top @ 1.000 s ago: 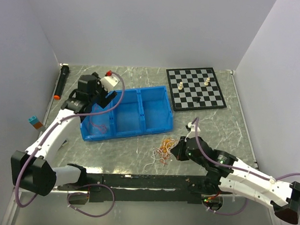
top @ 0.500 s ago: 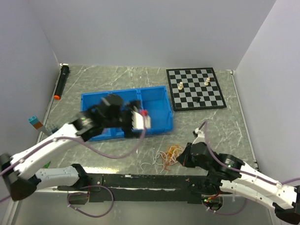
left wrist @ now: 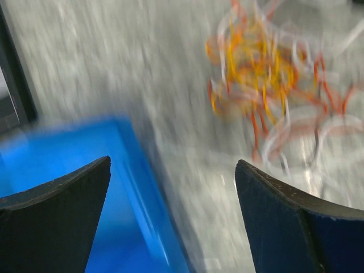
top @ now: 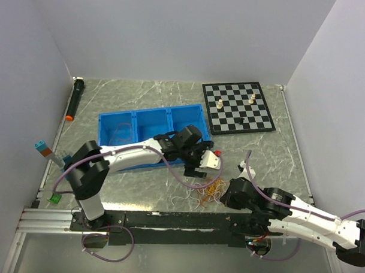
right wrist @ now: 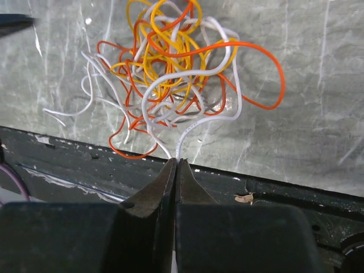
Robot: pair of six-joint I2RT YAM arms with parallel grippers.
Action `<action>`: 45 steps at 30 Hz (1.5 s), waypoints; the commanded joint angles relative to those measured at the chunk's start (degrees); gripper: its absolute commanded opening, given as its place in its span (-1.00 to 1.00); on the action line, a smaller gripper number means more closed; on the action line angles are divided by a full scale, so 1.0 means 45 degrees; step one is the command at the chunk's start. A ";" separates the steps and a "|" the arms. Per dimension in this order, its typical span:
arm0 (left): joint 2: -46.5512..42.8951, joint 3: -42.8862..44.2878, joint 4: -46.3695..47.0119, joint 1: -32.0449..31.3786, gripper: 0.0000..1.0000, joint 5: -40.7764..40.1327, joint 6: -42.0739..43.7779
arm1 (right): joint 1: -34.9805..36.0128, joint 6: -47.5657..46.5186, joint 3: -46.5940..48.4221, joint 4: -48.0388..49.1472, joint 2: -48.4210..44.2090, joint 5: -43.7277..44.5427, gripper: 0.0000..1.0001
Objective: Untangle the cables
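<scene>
The cables (right wrist: 170, 74) lie as one knotted heap of red, orange and white strands close to the near edge of the bench, a little right of its middle, just in front of the blue tray (top: 150, 118). The right gripper (right wrist: 176, 164) is clenched on two white lengths side by side at the near side of the heap, and both run from its closed tips into the knot. The left gripper (left wrist: 172, 165) hangs over the bench beside the tray's near wall. Its fingers are spread wide with nothing between them, and the heap is just ahead of it. One thin strand seems to lie in the tray's left compartment (top: 111, 125). Judging by this, the work is at an early stage: nearly all the strands are interlaced, and each has yet to be drawn out of the knot.
</scene>
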 commanded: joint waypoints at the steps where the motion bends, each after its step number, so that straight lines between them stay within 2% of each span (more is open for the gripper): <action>1: 0.0929 0.1365 0.2019 -0.0346 0.89 0.1862 -0.0118 | 0.0108 0.0368 0.0159 -0.0571 -0.0674 0.0634 -1.00; 4: 0.1866 0.2145 0.1944 -0.0483 0.84 0.2545 -0.0450 | 0.0108 0.0309 0.0237 -0.0649 -0.0851 0.0732 -1.00; 7: 0.2648 0.3044 0.0678 -0.0503 0.71 0.3716 -0.0393 | 0.0108 0.0426 0.0315 -0.0864 -0.0735 0.0811 -1.00; 14: 0.3449 0.3688 -0.1723 -0.0620 0.13 0.4558 0.1421 | 0.0108 0.0349 0.0530 -0.1020 -0.0773 0.1025 -1.00; 18: 0.3900 0.4219 -0.3154 -0.0639 0.09 0.4735 0.2341 | 0.0108 0.0387 0.0530 -0.0943 -0.0813 0.1026 -1.00; 23: 0.3881 0.4082 -0.2648 -0.0737 0.08 0.4734 0.2012 | 0.0108 0.0290 0.0589 -0.0806 -0.0676 0.1065 -1.00; 29: 0.3959 0.4257 -0.2042 -0.0932 -0.03 0.4852 0.1191 | 0.0108 0.0270 0.0589 -0.0708 -0.0715 0.1182 -1.00; 35: 0.4076 0.4141 -0.1320 -0.1128 -0.20 0.4676 0.0605 | 0.0108 0.0231 0.0628 -0.0553 -0.0812 0.1221 -1.00; 38: 0.4057 0.4102 -0.0989 -0.1186 -0.36 0.4501 0.0293 | 0.0108 0.0193 0.0667 -0.0513 -0.0812 0.1280 -1.00; 43: 0.3959 0.3867 -0.0596 -0.1206 -0.36 0.4228 -0.0099 | 0.0108 0.0075 0.0667 -0.0259 -0.0774 0.1299 -1.00; 45: 0.3881 0.3712 -0.0597 -0.1225 -0.48 0.4169 -0.0002 | 0.0108 0.0075 0.0706 -0.0278 -0.0754 0.1338 -1.00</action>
